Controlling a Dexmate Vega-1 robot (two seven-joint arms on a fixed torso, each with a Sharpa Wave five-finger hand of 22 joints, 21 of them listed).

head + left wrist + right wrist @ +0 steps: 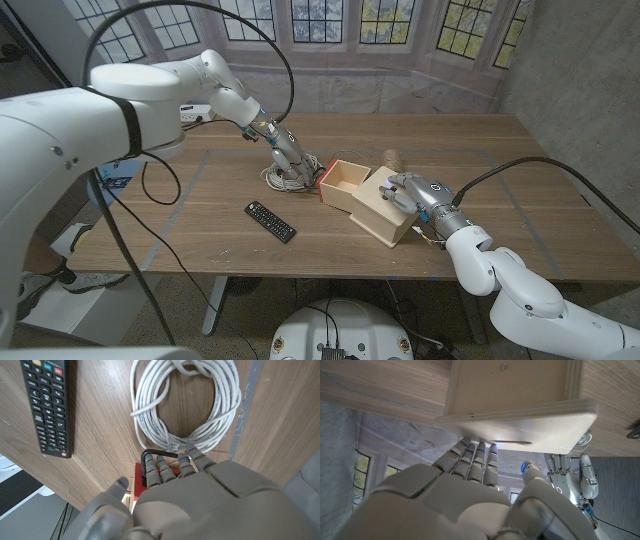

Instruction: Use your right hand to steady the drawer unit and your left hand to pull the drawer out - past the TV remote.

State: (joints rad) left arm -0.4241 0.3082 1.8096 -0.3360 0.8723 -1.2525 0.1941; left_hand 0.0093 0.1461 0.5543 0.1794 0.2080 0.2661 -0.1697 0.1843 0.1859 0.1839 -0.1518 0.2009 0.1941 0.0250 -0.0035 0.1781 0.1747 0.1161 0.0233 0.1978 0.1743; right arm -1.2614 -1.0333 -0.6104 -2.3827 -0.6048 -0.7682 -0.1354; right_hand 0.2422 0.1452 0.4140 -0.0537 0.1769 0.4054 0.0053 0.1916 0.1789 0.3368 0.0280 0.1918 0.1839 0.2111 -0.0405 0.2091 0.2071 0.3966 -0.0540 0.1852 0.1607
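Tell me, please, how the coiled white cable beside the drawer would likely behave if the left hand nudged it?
The white cable coil would probably flop rather than slide as one piece, since its loops lie loose and uneven. It looks light, so fingers could drag it. A loop might snag the drawer handle close by.

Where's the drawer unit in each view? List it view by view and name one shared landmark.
Head view: drawer unit right of table centre, under the right hand.
Left wrist view: its red drawer front, at the fingers.
Right wrist view: the pale wooden box beyond the fingers.
Shared landmark: the left hand.
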